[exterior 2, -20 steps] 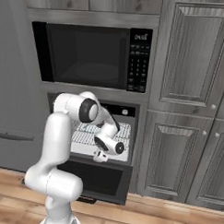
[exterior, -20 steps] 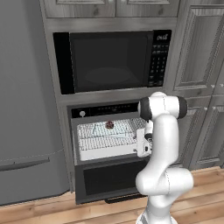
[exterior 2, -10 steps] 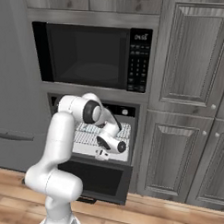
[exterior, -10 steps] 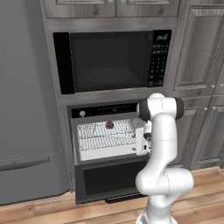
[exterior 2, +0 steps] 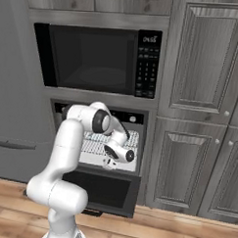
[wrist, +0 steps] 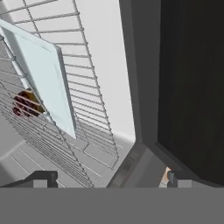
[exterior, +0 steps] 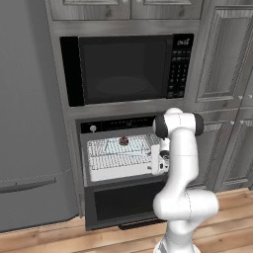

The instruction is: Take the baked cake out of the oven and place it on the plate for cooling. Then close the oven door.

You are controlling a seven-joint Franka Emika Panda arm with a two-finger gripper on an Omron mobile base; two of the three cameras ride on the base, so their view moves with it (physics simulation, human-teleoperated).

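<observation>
The oven (exterior: 121, 153) stood open, its door (exterior 2: 103, 190) dropped. The cake (exterior: 123, 141) sat far back on a pale tray (exterior: 120, 146) on the rack. The gripper (wrist: 109, 177), wide open and empty, waited at the oven's right edge, seemingly lining up a reach.

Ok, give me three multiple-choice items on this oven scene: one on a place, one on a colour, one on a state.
1. Where is the cake?
A. on the pale tray on the oven's lower rack
B. in the microwave
C. on the floor

2. What colour is the microwave?
A. white
B. black
C. red

3. How is the oven door?
A. shut
B. dropped open
C. taken off

Answers:
1 A, the dark reddish cake sits on the tray inside the lit oven.
2 B, its door and keypad panel are black.
3 B, the door hangs down below the lit cavity, and the open gripper is at the oven's mouth.
</observation>
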